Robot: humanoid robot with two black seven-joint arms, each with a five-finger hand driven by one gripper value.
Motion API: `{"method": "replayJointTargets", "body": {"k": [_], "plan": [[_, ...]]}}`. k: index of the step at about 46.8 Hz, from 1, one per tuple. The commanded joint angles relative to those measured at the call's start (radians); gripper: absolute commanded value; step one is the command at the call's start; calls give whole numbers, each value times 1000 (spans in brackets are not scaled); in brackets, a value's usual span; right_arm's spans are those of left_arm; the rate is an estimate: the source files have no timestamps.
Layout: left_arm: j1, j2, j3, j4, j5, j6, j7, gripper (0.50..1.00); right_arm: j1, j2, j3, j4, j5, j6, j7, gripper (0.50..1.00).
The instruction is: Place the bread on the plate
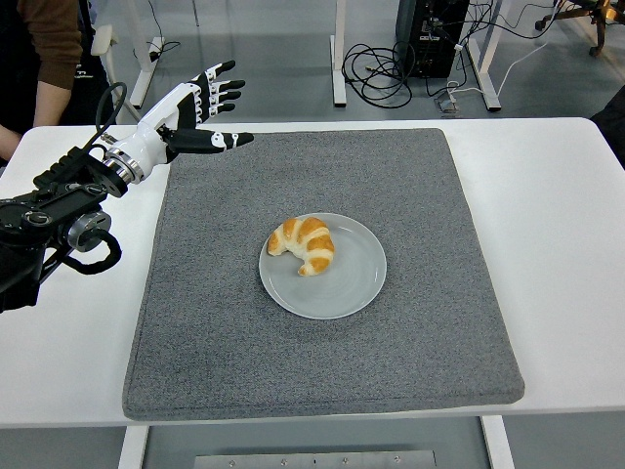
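Observation:
A golden croissant lies on the grey round plate, on its left half. The plate rests in the middle of a grey mat. My left hand is open and empty, fingers spread, raised above the mat's far left corner, well away from the bread. Its black arm comes in from the left edge. My right arm is out of view.
A person in a brown sleeve stands at the far left, behind the table. The white table surrounds the mat. Cables and table legs show on the floor beyond.

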Motion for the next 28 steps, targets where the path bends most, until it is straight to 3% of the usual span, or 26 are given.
{"method": "replayJointTargets", "body": {"k": [1, 10, 20, 28], "plan": [[19, 1, -38, 6, -1, -24, 0, 937, 0, 0, 0, 0, 1, 0, 0, 1000], [70, 1, -130, 6, -7, -79, 0, 939, 0, 0, 0, 0, 1, 0, 0, 1000], [113, -4, -222, 6, -21, -91, 94, 942, 0, 0, 0, 0, 0, 0, 0, 1000], [118, -8, -217, 6, -20, -91, 99, 958, 0, 0, 0, 0, 1, 0, 0, 1000]]}}
